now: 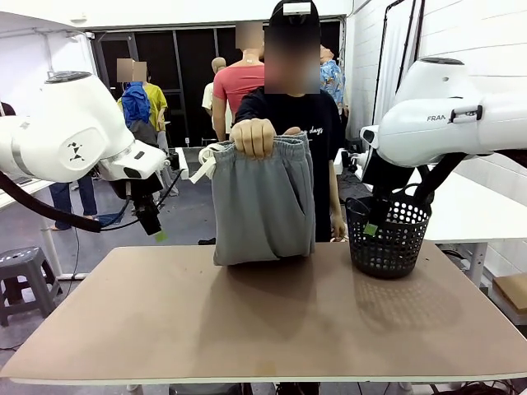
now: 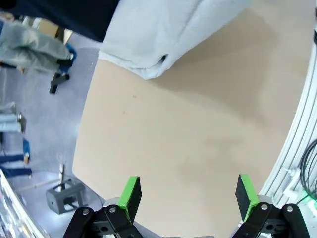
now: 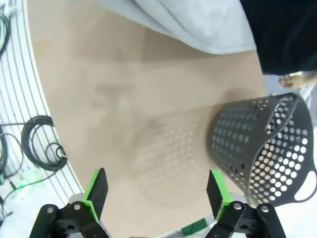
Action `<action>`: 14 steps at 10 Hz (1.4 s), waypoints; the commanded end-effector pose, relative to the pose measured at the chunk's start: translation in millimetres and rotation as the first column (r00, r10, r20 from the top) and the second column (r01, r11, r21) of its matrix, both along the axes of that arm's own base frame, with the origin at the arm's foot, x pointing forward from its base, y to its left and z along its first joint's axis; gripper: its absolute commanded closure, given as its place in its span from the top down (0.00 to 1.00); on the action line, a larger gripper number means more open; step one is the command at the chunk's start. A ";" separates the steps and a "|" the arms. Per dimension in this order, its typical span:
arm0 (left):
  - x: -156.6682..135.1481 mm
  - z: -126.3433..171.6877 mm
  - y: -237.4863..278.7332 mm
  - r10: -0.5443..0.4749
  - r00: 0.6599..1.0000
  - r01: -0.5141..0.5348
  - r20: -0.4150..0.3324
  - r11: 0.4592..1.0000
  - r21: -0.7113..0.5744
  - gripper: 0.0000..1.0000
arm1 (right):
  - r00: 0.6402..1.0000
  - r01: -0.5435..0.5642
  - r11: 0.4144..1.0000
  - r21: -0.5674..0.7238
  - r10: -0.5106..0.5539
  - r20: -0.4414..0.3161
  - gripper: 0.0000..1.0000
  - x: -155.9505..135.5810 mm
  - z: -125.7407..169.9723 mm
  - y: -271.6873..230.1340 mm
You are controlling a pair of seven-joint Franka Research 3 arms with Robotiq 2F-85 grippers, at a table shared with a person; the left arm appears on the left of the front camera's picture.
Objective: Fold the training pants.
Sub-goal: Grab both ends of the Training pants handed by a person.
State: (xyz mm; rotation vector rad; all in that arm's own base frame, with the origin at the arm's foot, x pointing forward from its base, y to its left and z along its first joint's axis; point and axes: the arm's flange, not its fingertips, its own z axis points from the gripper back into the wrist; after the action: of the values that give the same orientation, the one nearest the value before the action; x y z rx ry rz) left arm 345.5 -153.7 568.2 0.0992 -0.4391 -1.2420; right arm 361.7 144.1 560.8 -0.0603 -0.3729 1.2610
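The pants (image 1: pixel 263 202) are grey and hang down from the person's hand (image 1: pixel 254 137), which grips them at the top band. A white string (image 1: pixel 202 167) dangles from that band. The low end of the pants comes down to the far part of the table (image 1: pixel 247 321). The pants are up ahead of the left gripper (image 2: pixel 188 194), well apart from it, and nothing is between its green pads (image 2: pixel 131 193). Its two fingers stand wide apart over the bare brown table. From the front, this gripper hangs in the air over the table's left side, and the pants are off to its right. The right gripper (image 3: pixel 157 191) is wide too, with nothing held between its fingers. The pants are far ahead of it, at the top of its own view. A black basket (image 3: pixel 262 148) with lots of round holes stands on the table close beside this gripper, on the right in its view. From the front, the right gripper sits low, just in front of the basket, and partly hides it. The pants are to the left of the basket, near it but not touching. The person stands behind the pants in a dark shirt (image 1: pixel 325 123).
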 end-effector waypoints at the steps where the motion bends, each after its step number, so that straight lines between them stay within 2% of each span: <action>1: 6.3 4.0 10.1 -0.110 0.994 0.109 -0.029 0.993 -0.038 1.00 | 0.999 -0.019 0.999 -0.044 0.021 0.028 1.00 3.8 3.0 -5.3; 2: 0.0 0.0 0.0 0.000 1.000 0.000 0.000 1.000 0.000 1.00 | 1.000 0.000 1.000 0.000 0.000 0.000 1.00 0.0 0.0 0.0; 6: 0.0 0.0 0.0 0.000 1.000 0.000 0.000 1.000 0.000 1.00 | 1.000 0.000 1.000 0.000 0.000 0.000 1.00 0.0 0.0 0.0; 7: 1.0 -0.5 0.2 -0.026 1.000 0.026 -0.004 1.000 -0.003 1.00 | 1.000 -0.013 1.000 -0.008 0.013 0.005 1.00 0.8 1.1 -0.5; 8: 4.2 -9.8 9.7 -0.149 0.988 0.148 0.026 0.988 0.040 1.00 | 0.996 -0.088 0.995 -0.041 0.089 0.009 1.00 10.8 -6.4 -7.9; 10: 11.3 -22.8 20.3 -0.360 0.932 0.358 0.047 0.933 0.039 1.00 | 0.978 -0.206 0.977 -0.048 0.205 -0.024 1.00 19.6 -19.8 -12.7; 12: 22.3 -33.3 25.5 -0.454 0.890 0.453 0.051 0.891 0.033 1.00 | 0.946 -0.323 0.946 -0.039 0.323 -0.021 1.00 25.6 -27.3 -17.0; 14: 37.2 -42.3 28.0 -0.470 0.881 0.469 0.052 0.883 0.028 1.00 | 0.929 -0.370 0.929 0.002 0.370 0.001 1.00 34.4 -37.5 -17.4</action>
State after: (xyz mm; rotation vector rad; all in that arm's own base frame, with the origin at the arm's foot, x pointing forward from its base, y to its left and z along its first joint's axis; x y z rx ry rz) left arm 370.8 -126.9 530.7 0.0686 -0.5006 -1.7177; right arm 389.0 128.1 530.2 -0.0356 -0.3474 1.6042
